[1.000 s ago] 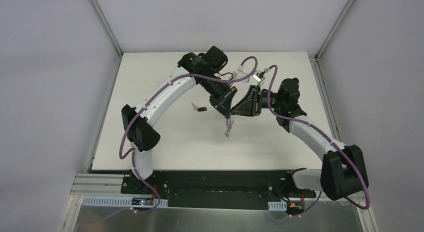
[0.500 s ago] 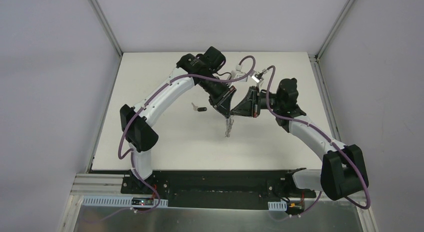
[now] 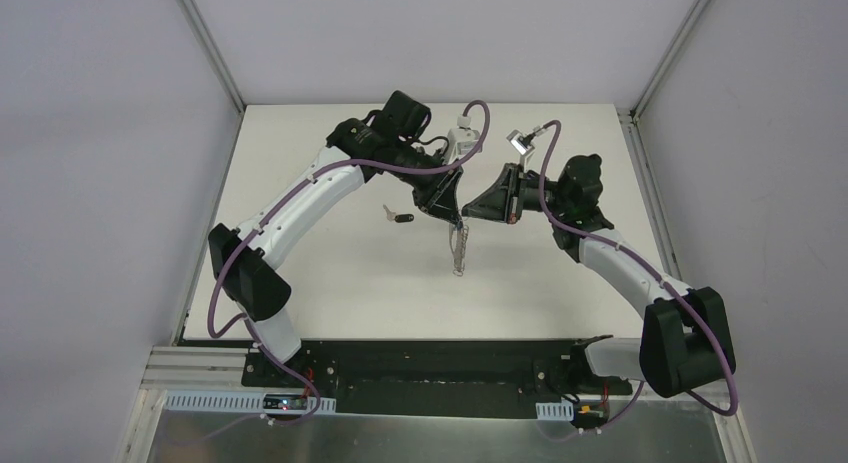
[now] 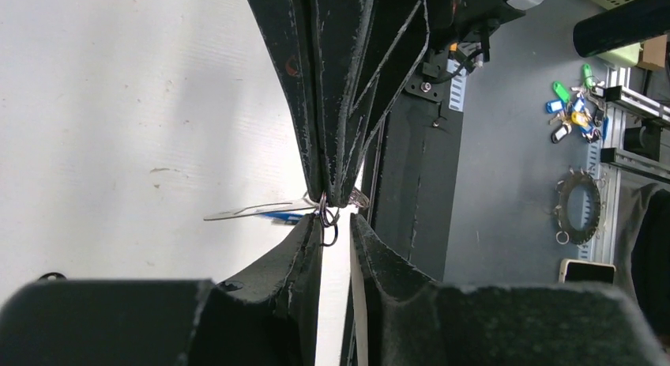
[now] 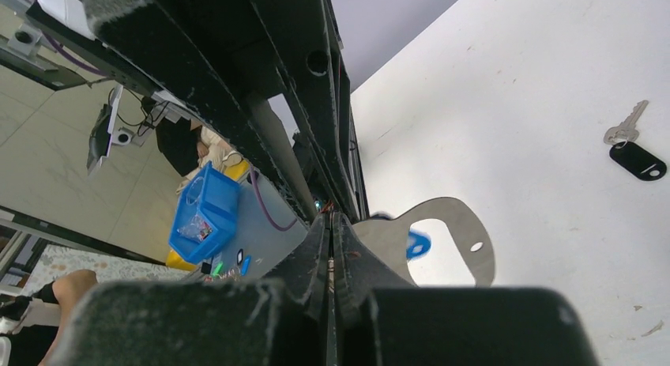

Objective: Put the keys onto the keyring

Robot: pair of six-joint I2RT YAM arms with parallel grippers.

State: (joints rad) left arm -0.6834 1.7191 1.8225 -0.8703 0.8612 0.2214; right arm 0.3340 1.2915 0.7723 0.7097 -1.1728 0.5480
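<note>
Top external: the left gripper (image 3: 452, 215) and right gripper (image 3: 468, 212) meet tip to tip over mid-counter (image 3: 330, 283). The keyring (image 3: 459, 248) dangles straight below that meeting point, its long axis running toward the near edge. I cannot tell whether its lower end touches the surface. The black key (image 3: 402, 219) lies flat just left of the left gripper, blade pointing left, on the left arm's side and apart from both grippers. Judgement: the left arm is the nearer one to fetch it, and nothing lies between them.

Left wrist: the left gripper (image 4: 337, 224) shows a narrow gap between its fingers with counter visible through it. A small dark wire loop sits in that gap, and it does not look clamped. The right gripper (image 4: 332, 194) comes in from above with its jaws pressed together, tips pinching at the top of that loop. The keyring (image 4: 237, 216) shows edge-on as a pale sliver stretching left of the tips, with the blue tag (image 4: 278, 216) against it. Spare tags and another ring lie off the counter, far right.

Right wrist: the right gripper (image 5: 330, 228) is closed. The keyring (image 5: 468, 224) is a flat silvery plate with an oval hole, starting right at the fingertips and extending right. The blue tag (image 5: 417, 244) shows at its inner edge. The black key (image 5: 637, 160) lies beyond, well apart, upper right.

Judgement: the blue key looks attached and the black one is not yet on.
</note>
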